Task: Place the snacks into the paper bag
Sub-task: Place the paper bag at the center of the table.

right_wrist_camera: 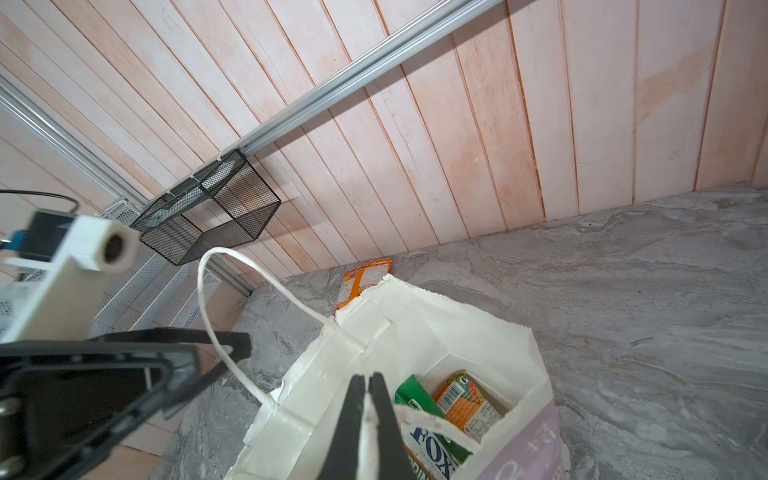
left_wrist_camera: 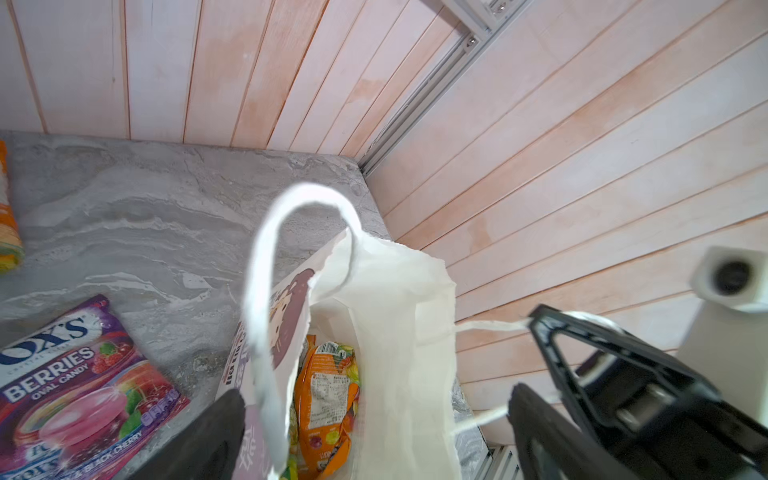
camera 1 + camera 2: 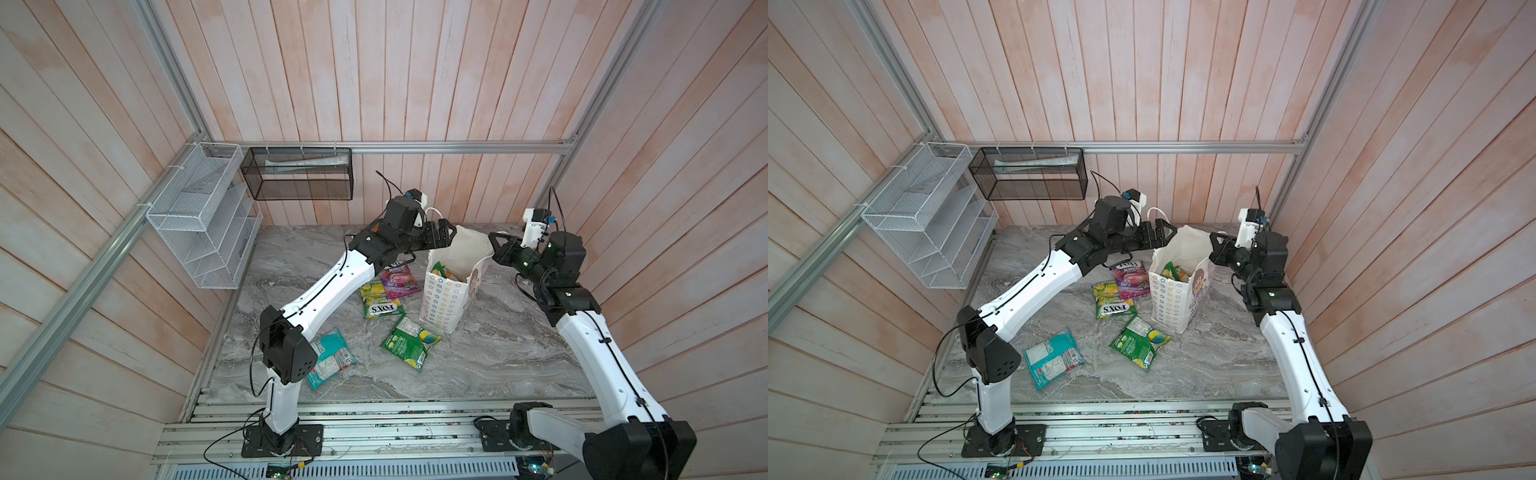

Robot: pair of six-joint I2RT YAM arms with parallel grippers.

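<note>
The paper bag [image 3: 444,299] is standing upright, the right gripper [image 1: 368,380] pinching its cord handle [image 1: 440,432]. The left gripper [image 3: 444,235] is hovering over the bag's rim, fingers apart, empty. The purple pouch [image 3: 401,280] is lying beside the bag, under the nearer left arm [image 3: 332,286].

**Headcount: snacks, bag, racks, arms**

Snacks loose on the table [image 3: 498,353]: 5. That's the purple pouch [image 3: 400,280], yellow-green pouch [image 3: 380,299], green pouch [image 3: 409,343], teal pouch [image 3: 332,363] and loose orange pouch [image 1: 365,280].
Snacks in the paper bag [image 3: 442,305]: at least 2 showing, bagged orange pouch [image 1: 465,405] and bagged green pouch [image 1: 415,395]. Can't tell the total inside.
Paper bag: 1.
White wire rack [image 3: 199,232]: 1.
Black mesh basket [image 3: 299,178]: 1.
Arms: 2, one gripper each: left gripper [image 3: 444,233], right gripper [image 1: 368,380].
</note>
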